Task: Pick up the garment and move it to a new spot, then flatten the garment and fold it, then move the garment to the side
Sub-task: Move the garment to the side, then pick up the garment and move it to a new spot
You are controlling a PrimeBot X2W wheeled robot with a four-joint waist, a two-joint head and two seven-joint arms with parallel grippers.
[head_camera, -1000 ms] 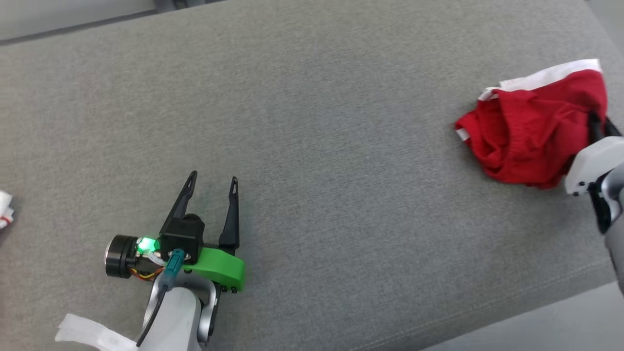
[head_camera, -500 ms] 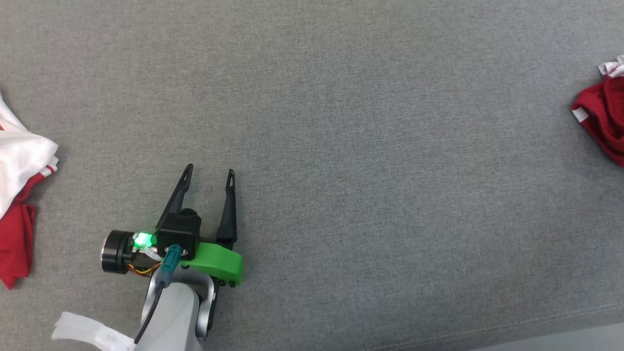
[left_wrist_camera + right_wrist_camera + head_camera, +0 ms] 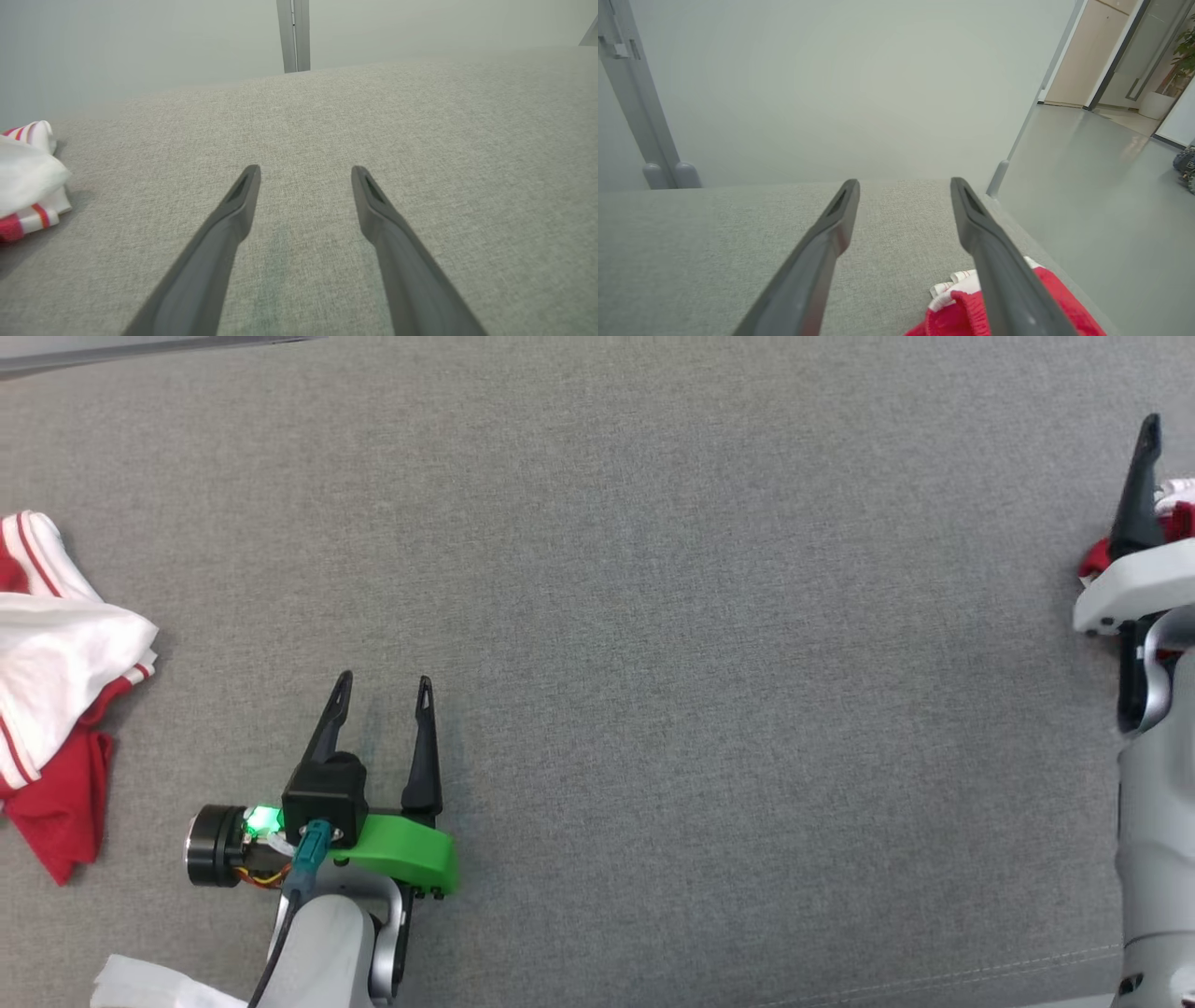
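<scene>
A: How did the right hand stand?
B: Your right hand had its two fingers spread well apart, with nothing between them. They pointed toward the far edge of the gray fabric-covered table.
A: And the garment?
B: The red garment, white at the band, lay bunched on the table just beneath that hand. Most of it was under the right finger, close to the table's corner. You could not tell from the views whether the finger touched the cloth.
A: What about the left hand?
B: Your left hand sat low over bare table, fingers spread wide, holding nothing. A white and red heap of cloth lay well off to its left, apart from both fingers.
</scene>
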